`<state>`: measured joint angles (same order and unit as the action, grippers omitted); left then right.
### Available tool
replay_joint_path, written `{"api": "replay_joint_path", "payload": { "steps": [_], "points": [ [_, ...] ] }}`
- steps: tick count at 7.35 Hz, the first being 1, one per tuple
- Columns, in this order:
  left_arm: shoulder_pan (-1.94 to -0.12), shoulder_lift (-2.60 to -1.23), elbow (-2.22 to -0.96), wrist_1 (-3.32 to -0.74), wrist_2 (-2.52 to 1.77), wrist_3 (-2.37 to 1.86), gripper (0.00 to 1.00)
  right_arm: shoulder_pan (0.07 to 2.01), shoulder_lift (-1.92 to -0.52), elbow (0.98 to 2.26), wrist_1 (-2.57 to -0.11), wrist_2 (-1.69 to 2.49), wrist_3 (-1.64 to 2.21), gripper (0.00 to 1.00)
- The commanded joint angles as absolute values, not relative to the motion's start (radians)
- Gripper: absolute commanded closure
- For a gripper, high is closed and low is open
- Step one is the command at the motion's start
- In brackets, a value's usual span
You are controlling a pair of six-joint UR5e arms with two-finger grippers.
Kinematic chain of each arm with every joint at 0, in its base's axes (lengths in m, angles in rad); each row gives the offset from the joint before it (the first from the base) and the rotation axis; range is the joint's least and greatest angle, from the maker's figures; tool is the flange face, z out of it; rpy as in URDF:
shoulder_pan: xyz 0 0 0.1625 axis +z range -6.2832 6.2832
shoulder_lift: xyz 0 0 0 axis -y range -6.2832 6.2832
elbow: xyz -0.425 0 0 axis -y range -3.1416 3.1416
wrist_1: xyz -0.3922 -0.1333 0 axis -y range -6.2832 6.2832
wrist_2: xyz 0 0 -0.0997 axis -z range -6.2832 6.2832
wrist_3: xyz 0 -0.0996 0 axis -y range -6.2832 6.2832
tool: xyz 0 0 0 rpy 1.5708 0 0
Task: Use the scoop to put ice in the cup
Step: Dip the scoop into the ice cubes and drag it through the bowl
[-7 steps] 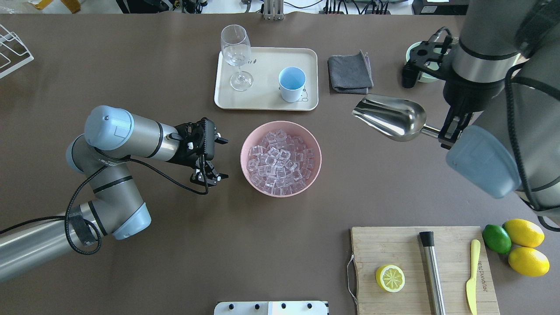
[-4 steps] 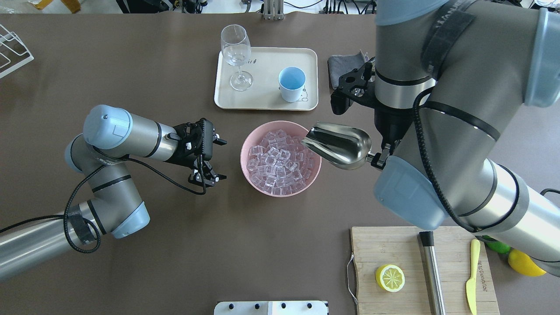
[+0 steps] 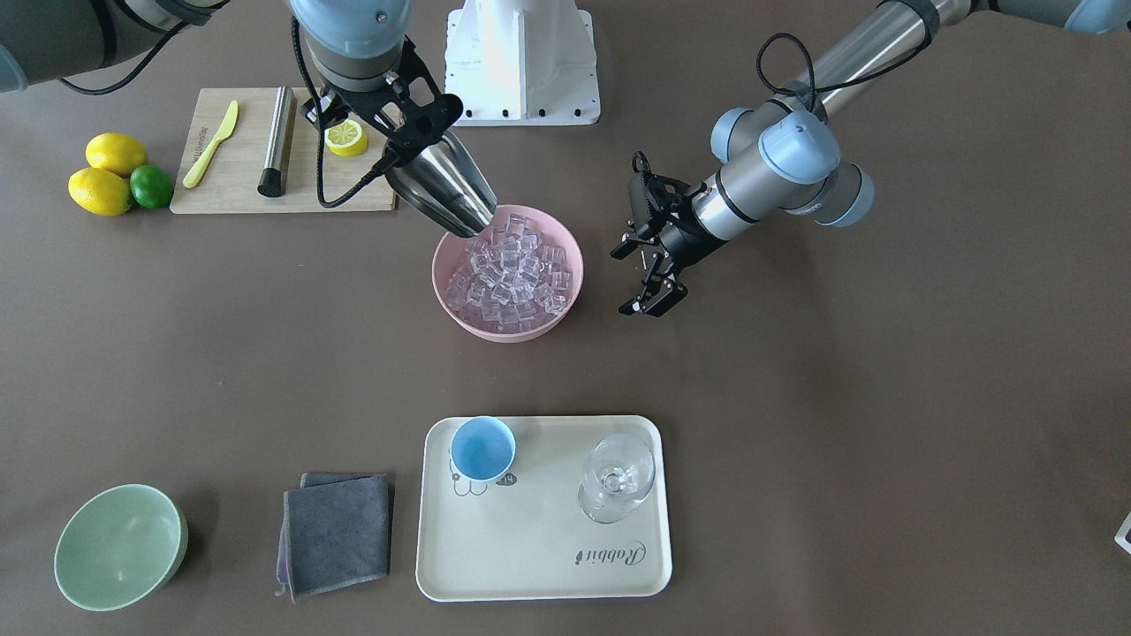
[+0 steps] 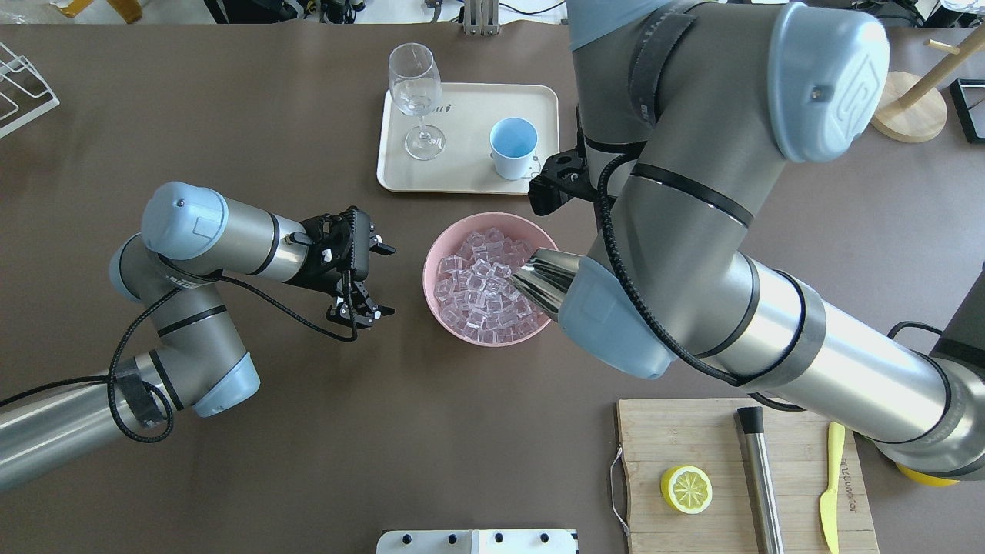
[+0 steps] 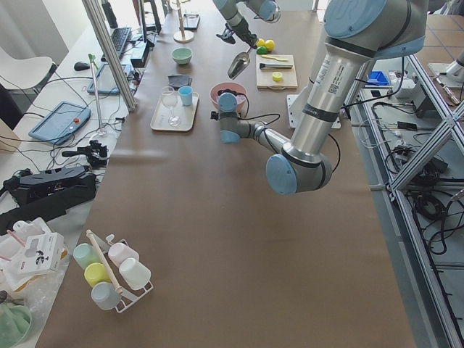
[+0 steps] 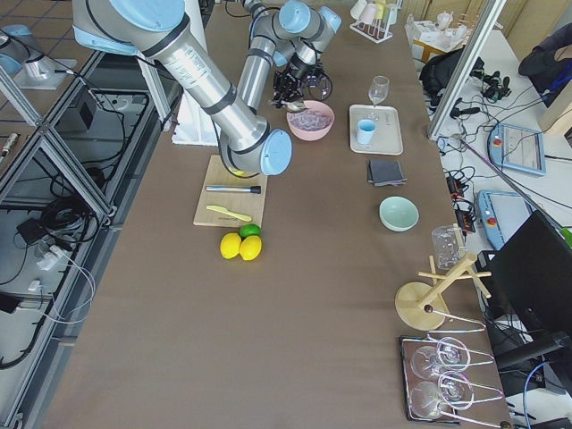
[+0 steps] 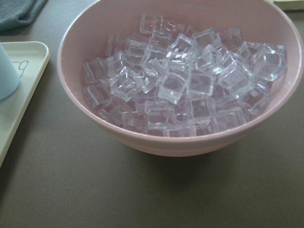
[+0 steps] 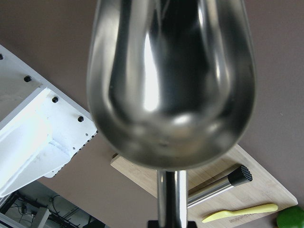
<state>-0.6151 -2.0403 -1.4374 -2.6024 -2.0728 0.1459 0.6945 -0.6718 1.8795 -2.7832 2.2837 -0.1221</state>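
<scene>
The right gripper point(image 8: 170, 222) is clamped tight on the thin rod handle of the shiny steel scoop point(image 3: 442, 199). The scoop tips down, mouth first. Its front lip is still above the pile of small clear ice cubes point(image 4: 481, 285), on the side of the round pink bowl point(image 3: 508, 334) that is nearest the right arm. I cannot see whether any ice is inside the scoop yet.

The left gripper point(image 4: 388, 279) hangs just beside the other side of the pink bowl. Its fingers are apart and hold nothing.

The little light-blue cup point(image 3: 482, 448) stands on the cream tray point(image 3: 548, 565), well apart from the bowl and next to a clear stemmed glass point(image 3: 617, 477). The cup looks empty.

I think the job now is digging. To do it well, the scoop should slide low, under the cubes, and not poke down on top of them. A hard poke could push the bowl away or make cubes jump out. Then the mouth should tip up so the ice rolls to the back.

A small load is best, because the cup is much smaller than the scoop. The pour should go slowly, right over the middle of the cup.
</scene>
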Motion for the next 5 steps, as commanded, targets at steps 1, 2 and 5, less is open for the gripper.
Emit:
{"api": "replay_joint_path", "payload": {
  "steps": [1, 2, 5],
  "points": [
    [-0.614, -2.039, -1.437, -2.602, -2.072, 0.144, 0.02, 0.695, -0.629, 1.749, -2.821, 2.307, -0.121, 1.0],
    [-0.611, -2.04, -1.437, -2.6, -2.068, 0.143, 0.02, 0.689, -0.621, 1.714, -2.83, 2.309, -0.121, 1.0],
    [-0.604, -2.049, -1.434, -2.596, -2.063, 0.143, 0.02, 0.638, -0.554, 1.596, -2.849, 2.289, -0.121, 1.0]
  ]
}}
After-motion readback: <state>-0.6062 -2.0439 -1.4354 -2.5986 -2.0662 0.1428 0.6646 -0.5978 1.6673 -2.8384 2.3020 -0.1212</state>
